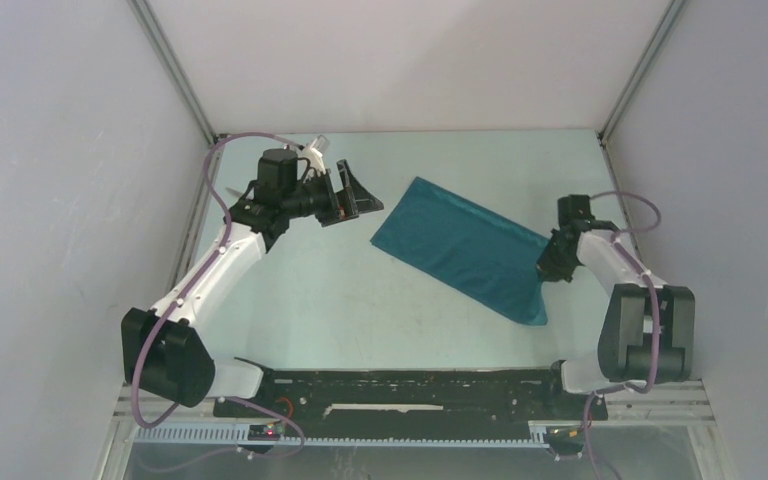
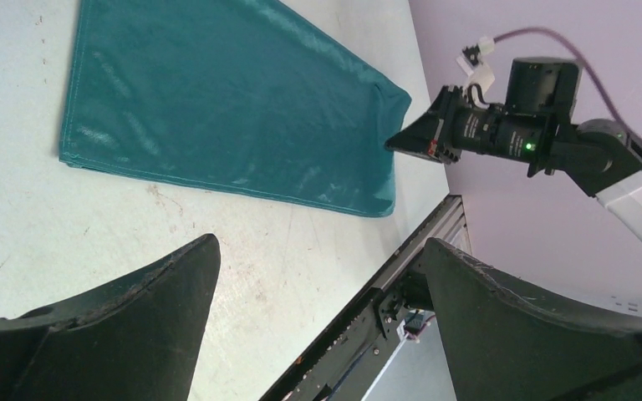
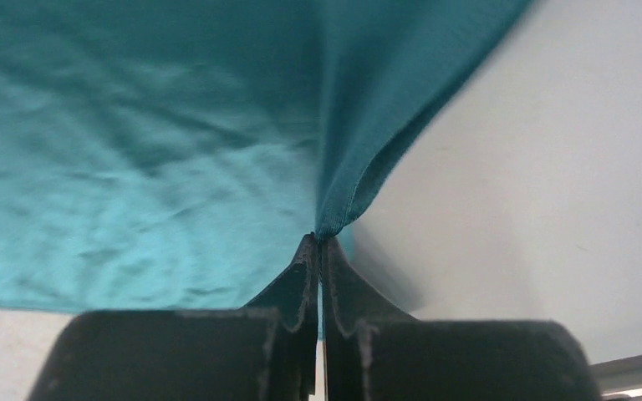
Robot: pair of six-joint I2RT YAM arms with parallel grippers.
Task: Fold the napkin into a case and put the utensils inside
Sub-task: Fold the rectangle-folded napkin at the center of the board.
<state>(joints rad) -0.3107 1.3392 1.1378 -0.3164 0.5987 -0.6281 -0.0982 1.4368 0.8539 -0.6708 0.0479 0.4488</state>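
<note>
The teal napkin [image 1: 460,245] lies flat on the pale table as a slanted oblong, running from the far middle toward the near right. My right gripper [image 1: 547,265] is at its right edge. In the right wrist view the jaws [image 3: 318,240] are shut on a pinched fold of the napkin [image 3: 134,167], which rises a little from the table. My left gripper [image 1: 352,195] hovers open at the far left, apart from the cloth. Its view shows the napkin [image 2: 217,100] ahead, nothing between the fingers [image 2: 318,242], and the right gripper [image 2: 397,144] at the cloth's corner. The end of a utensil shows on the table behind my left gripper.
White walls with metal corner posts close in the table on three sides. A black rail [image 1: 410,385] holding both arm bases runs along the near edge, also visible as the rail [image 2: 368,309] from the left wrist.
</note>
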